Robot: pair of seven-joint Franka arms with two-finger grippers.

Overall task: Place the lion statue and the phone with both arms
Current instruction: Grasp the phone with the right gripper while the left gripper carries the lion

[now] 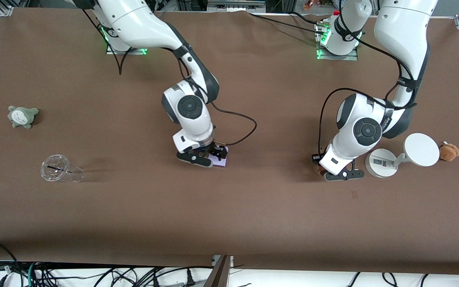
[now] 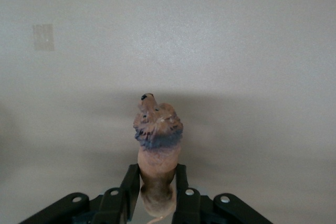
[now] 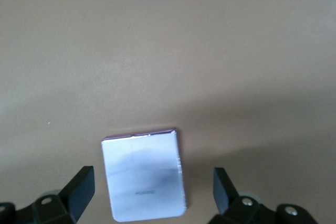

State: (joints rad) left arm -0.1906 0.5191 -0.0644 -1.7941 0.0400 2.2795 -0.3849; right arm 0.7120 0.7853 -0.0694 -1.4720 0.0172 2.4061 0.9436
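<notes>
The lion statue (image 2: pixel 157 135) is a small orange-brown figurine with a darker band. It lies low over the brown table between the fingers (image 2: pixel 131 182) of my left gripper (image 2: pixel 156 182), which press on both sides of its body. In the front view only a bit of it (image 1: pixel 320 171) shows under that gripper (image 1: pixel 326 167), beside the white stand. The phone (image 3: pixel 143 174), a pale lavender rectangle, lies flat on the table. My right gripper (image 3: pixel 152 187) is low over it with its fingers (image 3: pixel 81 184) wide apart on either side, not touching it. In the front view the phone (image 1: pixel 221 162) peeks out beneath that gripper (image 1: pixel 212 155).
A white stand with a round disc (image 1: pixel 397 157) stands close beside the left gripper, with a fluffy brown plush (image 1: pixel 449 152) past it at the left arm's end. A grey-green plush (image 1: pixel 22 116) and a clear plastic cup on its side (image 1: pixel 60 169) lie at the right arm's end.
</notes>
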